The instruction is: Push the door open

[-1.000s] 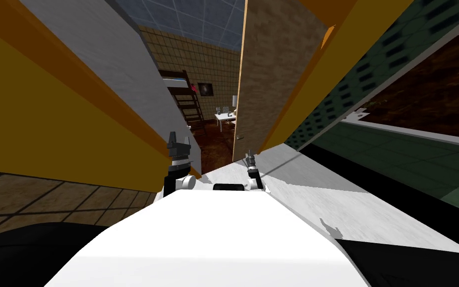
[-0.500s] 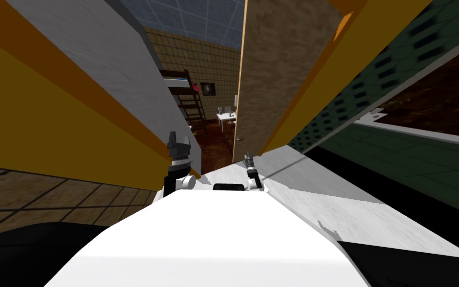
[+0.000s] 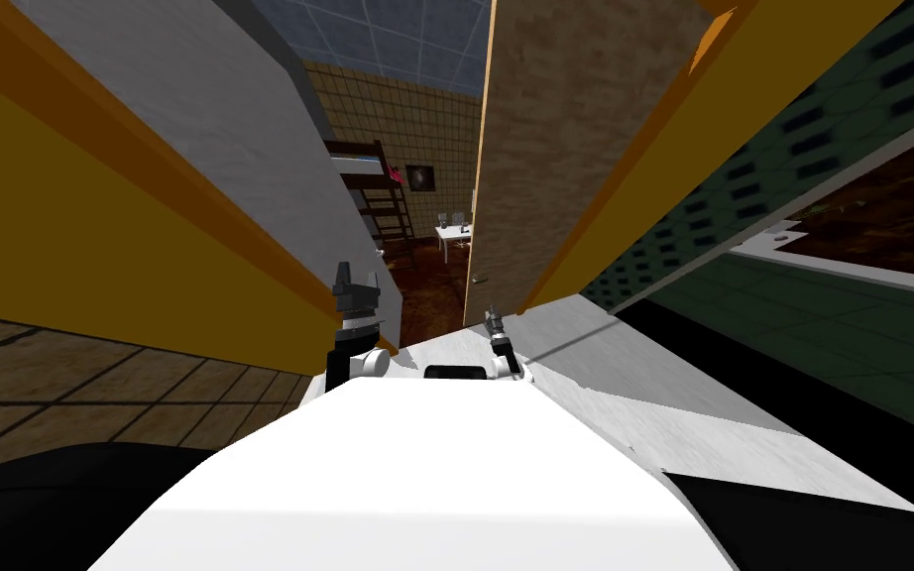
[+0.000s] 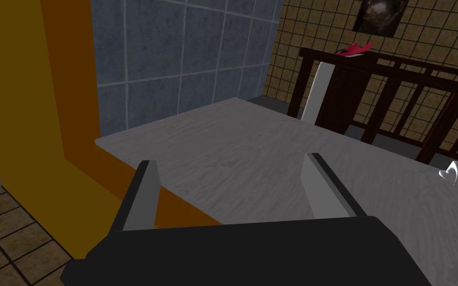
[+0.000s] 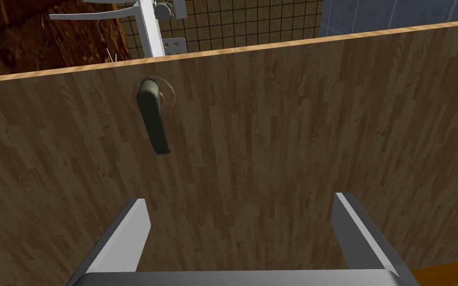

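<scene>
Tan tiled walls and a dark floor show through a narrow doorway ahead, with a dark wooden bunk bed (image 3: 376,193), a dark picture (image 3: 419,177) on the far wall and a small white table (image 3: 453,232) at the back. An orange-yellow frame (image 3: 98,228) splays off to the left and right of the opening. I see the wooden door (image 3: 564,149) standing ajar just right of centre, its pale free edge towards the gap and its brown planked face turned to my right arm.

From the right wrist, that door (image 5: 272,124) spans the scene. Its dark lever handle (image 5: 153,121) hangs close to the free edge, nearer one finger than the other. The right jaws are spread wide with nothing between them, the fingers (image 5: 131,233) pointing at the door's face. I cannot tell whether they touch it.

On the left of the gap stands a grey-white panel (image 3: 247,129). The left jaws are raised beside it, also wide apart and empty, with their fingers (image 4: 317,188) aimed along that panel (image 4: 253,149) towards the bed rails (image 4: 397,94).
</scene>
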{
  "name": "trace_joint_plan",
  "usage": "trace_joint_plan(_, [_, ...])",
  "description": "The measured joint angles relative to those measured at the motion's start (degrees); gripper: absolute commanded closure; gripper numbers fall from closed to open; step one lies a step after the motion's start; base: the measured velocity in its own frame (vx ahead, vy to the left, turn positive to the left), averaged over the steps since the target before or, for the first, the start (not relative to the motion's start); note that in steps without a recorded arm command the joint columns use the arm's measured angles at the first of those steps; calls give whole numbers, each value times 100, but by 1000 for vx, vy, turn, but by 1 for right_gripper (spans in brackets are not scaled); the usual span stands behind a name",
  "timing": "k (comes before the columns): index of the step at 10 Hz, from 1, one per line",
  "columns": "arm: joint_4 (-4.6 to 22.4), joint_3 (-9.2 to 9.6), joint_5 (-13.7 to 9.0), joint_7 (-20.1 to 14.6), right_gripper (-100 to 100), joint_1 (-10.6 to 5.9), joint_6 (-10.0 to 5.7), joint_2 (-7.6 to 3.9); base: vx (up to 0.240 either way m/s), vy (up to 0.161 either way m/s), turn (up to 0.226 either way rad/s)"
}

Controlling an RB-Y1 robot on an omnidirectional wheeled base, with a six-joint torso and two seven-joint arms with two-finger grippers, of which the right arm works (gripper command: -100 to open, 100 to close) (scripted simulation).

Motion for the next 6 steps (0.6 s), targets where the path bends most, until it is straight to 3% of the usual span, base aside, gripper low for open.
trace_joint_plan(2, [244, 57, -23, -21, -100, -118, -10, -24, 74, -84, 78])
trace_joint_plan(6, [886, 167, -64, -85, -100, -375, -182, -68, 74, -79, 77])
